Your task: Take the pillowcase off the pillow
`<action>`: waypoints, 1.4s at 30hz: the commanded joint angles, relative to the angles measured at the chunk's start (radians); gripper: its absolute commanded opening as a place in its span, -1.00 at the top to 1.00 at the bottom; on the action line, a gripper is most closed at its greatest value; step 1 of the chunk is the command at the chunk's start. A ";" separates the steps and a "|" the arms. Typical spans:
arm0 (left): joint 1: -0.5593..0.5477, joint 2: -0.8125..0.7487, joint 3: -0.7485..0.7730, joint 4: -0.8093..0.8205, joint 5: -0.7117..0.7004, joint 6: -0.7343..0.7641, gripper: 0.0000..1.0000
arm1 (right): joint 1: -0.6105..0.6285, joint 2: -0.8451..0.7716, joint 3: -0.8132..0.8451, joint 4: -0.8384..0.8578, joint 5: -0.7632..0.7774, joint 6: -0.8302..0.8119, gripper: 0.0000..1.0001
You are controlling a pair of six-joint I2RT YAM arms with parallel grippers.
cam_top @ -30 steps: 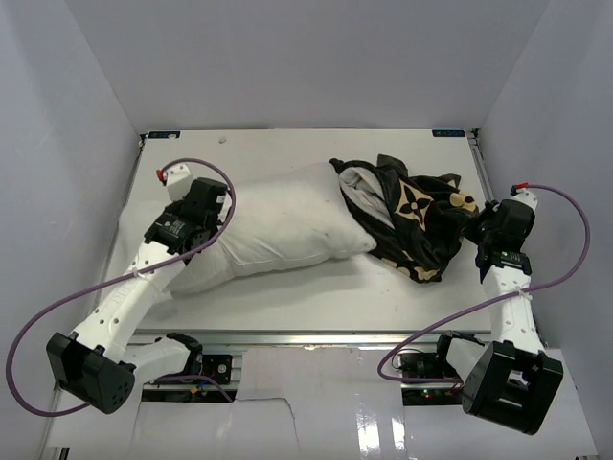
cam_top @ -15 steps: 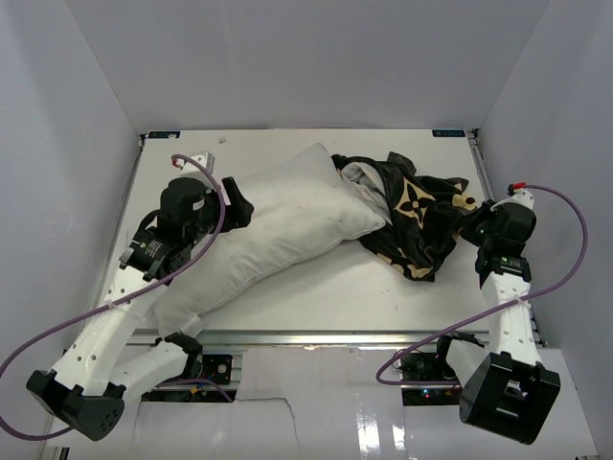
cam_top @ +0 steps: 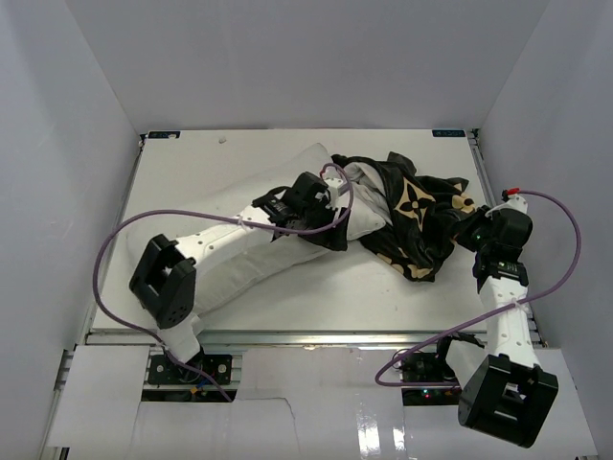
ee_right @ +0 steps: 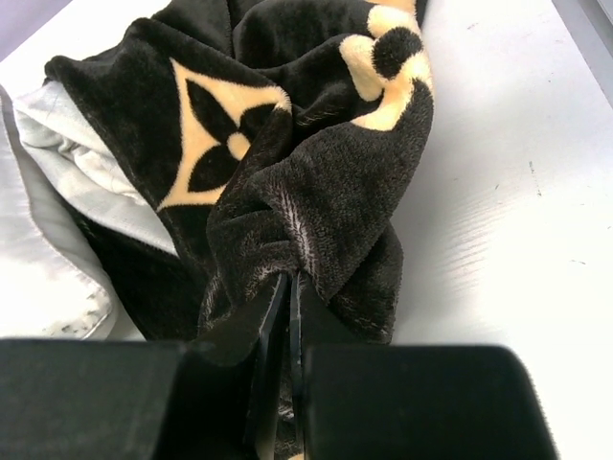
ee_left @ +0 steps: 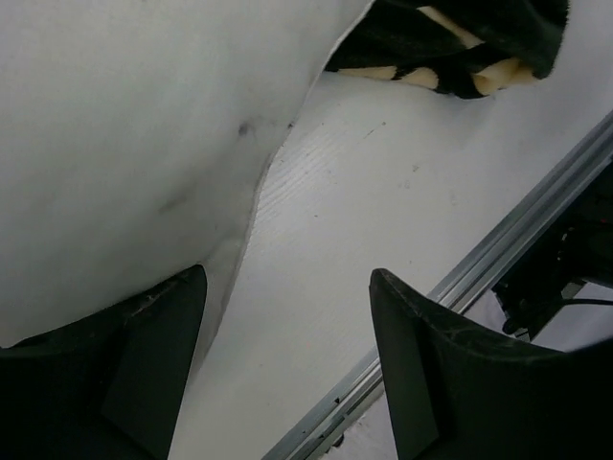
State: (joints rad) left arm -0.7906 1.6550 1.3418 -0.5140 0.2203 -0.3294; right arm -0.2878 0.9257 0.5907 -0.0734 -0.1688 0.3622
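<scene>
The left arm (cam_top: 225, 230) is bent sharply at the elbow, and its forearm is stretched low toward the right. The left gripper (ee_left: 285, 287) is spread wide, its fingers (ee_left: 153, 326) well apart, and nothing is clasped between them. The right arm (cam_top: 500, 311) is bent sharply at the elbow. The right gripper (ee_right: 289, 287) is closed tight, and a fold of the pillowcase (ee_right: 326, 192) is pinched between its fingertips.

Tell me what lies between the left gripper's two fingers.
In the left wrist view, the open left gripper spans the pillow edge and bare table; nothing is gripped.
</scene>
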 commanded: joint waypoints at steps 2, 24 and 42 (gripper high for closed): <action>0.007 0.101 0.190 -0.022 -0.106 0.010 -0.60 | -0.004 -0.022 -0.005 0.029 -0.060 -0.019 0.85; 0.301 0.275 0.435 -0.110 -0.296 -0.082 -0.65 | 0.001 -0.057 -0.051 0.101 -0.119 0.020 0.85; -0.027 -0.231 0.234 -0.121 -0.424 -0.074 -0.96 | 0.479 -0.045 0.218 -0.259 0.134 -0.065 -0.80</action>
State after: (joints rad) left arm -0.8356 1.5723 1.6588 -0.6514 -0.1463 -0.3656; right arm 0.1402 0.9314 0.7452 -0.2390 -0.0875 0.3347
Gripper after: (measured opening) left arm 0.975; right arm 0.901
